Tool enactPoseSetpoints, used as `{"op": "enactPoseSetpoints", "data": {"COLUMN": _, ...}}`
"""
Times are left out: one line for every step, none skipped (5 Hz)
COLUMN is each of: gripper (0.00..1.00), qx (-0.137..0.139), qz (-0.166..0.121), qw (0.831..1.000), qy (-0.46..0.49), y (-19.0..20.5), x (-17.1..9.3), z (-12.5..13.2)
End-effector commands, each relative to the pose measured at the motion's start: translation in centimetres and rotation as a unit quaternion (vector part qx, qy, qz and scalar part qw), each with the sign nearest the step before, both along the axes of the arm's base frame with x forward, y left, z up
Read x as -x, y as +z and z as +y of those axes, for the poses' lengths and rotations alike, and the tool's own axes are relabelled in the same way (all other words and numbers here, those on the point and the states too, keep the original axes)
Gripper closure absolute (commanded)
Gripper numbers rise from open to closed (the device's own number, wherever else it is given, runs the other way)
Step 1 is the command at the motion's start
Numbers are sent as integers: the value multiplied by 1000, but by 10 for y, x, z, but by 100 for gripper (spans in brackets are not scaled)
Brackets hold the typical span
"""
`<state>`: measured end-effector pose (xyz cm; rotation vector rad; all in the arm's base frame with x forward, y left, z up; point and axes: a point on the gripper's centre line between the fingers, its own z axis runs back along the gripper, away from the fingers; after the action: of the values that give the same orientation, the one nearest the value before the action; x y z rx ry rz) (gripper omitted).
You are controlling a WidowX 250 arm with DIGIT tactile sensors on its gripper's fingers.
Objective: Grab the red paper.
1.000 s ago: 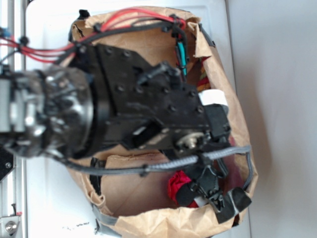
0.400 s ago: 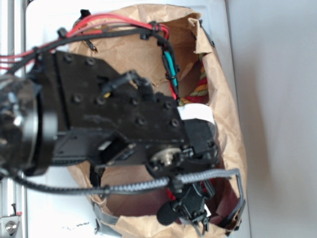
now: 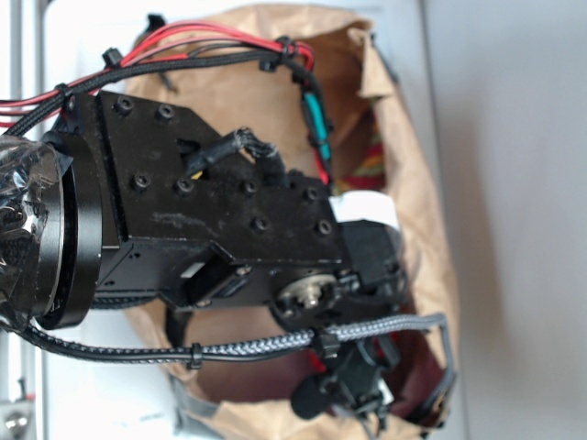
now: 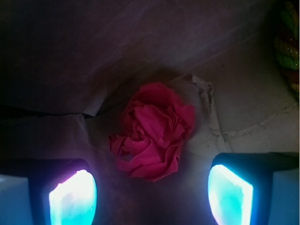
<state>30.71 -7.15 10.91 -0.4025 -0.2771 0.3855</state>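
One second on, the arm has swung left and risen within the brown bag (image 3: 417, 229), its tool (image 4: 151, 187) spread wide astride the red paper (image 4: 153, 137) on the bag floor, not yet gripped

Crumpled red paper (image 4: 153, 137) apparently resting on brown paper.

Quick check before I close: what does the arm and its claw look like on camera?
The arm is black, blocky, studded with bolts. Red and black cables run along it, plus a grey braided cable. The claw has dark fingers with glowing cyan pads.
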Motion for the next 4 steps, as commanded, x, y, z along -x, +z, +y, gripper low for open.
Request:
{"op": "enactPoseSetpoints", "data": {"gripper": 0, "qx": 5, "qz": -35, "qw": 999, "qy": -22, "y": 13, "x": -7, "z": -8}}
{"op": "enactPoseSetpoints", "data": {"gripper": 0, "qx": -16, "qz": -26, "qw": 999, "qy": -30, "y": -4, "x": -8, "z": -15}}
{"op": "enactPoseSetpoints", "data": {"gripper": 0, "qx": -19, "qz": -23, "qw": 999, "qy": -23, "y": -15, "x": -12, "z": -14}}
{"op": "enactPoseSetpoints", "data": {"gripper": 0, "qx": -20, "qz": -17, "qw": 999, "qy": -22, "y": -28, "x": -20, "z": -9}}
